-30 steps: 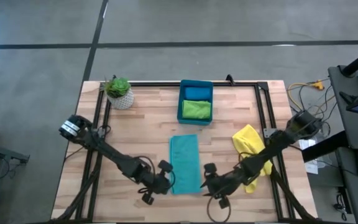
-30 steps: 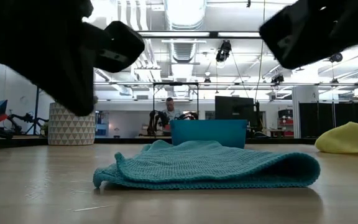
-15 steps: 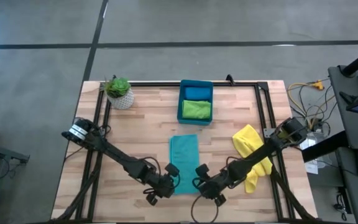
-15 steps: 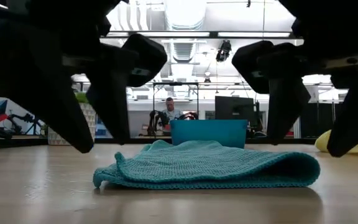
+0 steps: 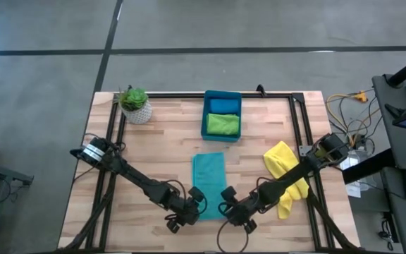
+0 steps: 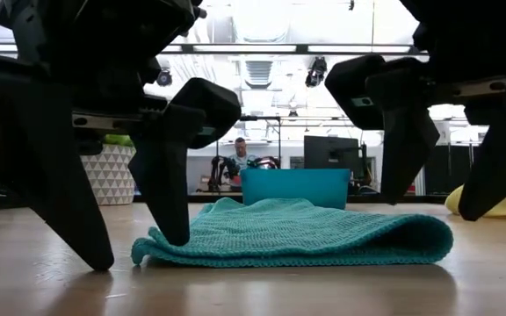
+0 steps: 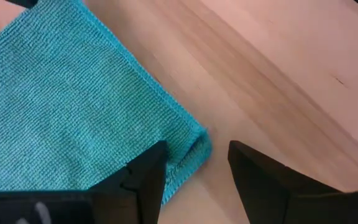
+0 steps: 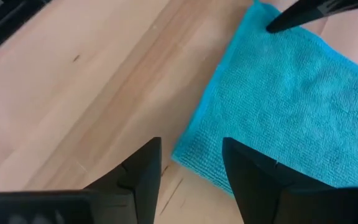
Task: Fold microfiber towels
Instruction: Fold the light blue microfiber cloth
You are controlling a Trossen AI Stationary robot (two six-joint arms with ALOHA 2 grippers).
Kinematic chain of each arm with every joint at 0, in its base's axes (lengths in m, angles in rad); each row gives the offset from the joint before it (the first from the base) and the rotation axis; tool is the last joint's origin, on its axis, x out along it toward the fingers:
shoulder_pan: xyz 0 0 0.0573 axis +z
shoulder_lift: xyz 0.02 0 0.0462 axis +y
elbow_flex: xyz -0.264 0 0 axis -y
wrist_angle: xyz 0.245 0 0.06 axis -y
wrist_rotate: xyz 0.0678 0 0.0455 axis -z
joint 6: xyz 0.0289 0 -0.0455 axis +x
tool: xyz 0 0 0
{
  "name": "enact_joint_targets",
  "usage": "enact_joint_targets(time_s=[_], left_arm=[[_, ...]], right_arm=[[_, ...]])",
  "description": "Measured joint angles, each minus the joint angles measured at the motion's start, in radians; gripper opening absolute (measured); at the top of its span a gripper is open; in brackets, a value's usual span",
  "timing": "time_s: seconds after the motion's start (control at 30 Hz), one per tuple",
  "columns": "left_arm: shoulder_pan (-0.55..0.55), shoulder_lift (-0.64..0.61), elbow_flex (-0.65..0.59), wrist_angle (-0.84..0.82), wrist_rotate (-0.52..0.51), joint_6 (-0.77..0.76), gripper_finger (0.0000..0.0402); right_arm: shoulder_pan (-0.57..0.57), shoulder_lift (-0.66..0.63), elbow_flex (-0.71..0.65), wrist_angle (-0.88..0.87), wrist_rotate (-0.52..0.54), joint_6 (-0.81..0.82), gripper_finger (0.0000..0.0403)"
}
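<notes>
Lying folded near the desk's (image 5: 161,141) front edge, midway between its sides, the teal towel (image 5: 208,176) is flanked at its front corners by the left gripper (image 5: 189,208) and right gripper (image 5: 232,209). In the low view, both sets of fingers are spread, grasping nothing. In both wrist views, a towel corner is seen between parted fingers.

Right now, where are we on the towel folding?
Done: blue towel and green towel lie folded in the bin. In hand: teal towel, folded to a strip; left gripper and right gripper open at its near corners. Left: yellow towel, crumpled.
</notes>
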Motion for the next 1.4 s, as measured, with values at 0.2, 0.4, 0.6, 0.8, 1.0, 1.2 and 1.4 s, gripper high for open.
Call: enact_joint_targets(time_s=[0.2, 0.4, 0.6, 0.8, 1.0, 1.2, 1.4], left_arm=[[0.0, 0.027, -0.007, -0.007, 0.003, -0.059, 0.0151], [0.0, 0.103, 0.0, -0.032, 0.037, -0.16, 0.0081], [0.0, 0.122, 0.001, -0.026, 0.05, -0.199, 0.0008], [0.0, 0.122, 0.011, -0.037, 0.048, -0.2, 0.0004], [0.0, 0.122, 0.011, -0.037, 0.046, -0.244, 0.0002], [0.002, 0.122, 0.01, -0.034, 0.044, -0.252, 0.0001], [0.004, 0.122, 0.01, -0.034, 0.045, -0.255, 0.0001]], right_arm=[[0.0, 0.0, -0.015, 0.0, -0.004, -0.02, 0.0158], [0.0, 0.001, -0.02, 0.007, -0.004, -0.05, 0.0155], [0.0, 0.001, -0.02, 0.029, -0.004, -0.052, 0.0155], [0.0, 0.001, -0.02, 0.14, -0.079, -0.097, 0.0155], [-0.019, 0.007, -0.04, 0.149, -0.073, -0.124, 0.0154], [-0.034, 0.072, -0.04, 0.168, -0.08, -0.142, 0.0148], [-0.032, 0.127, -0.001, 0.152, -0.085, -0.149, 0.0135]])
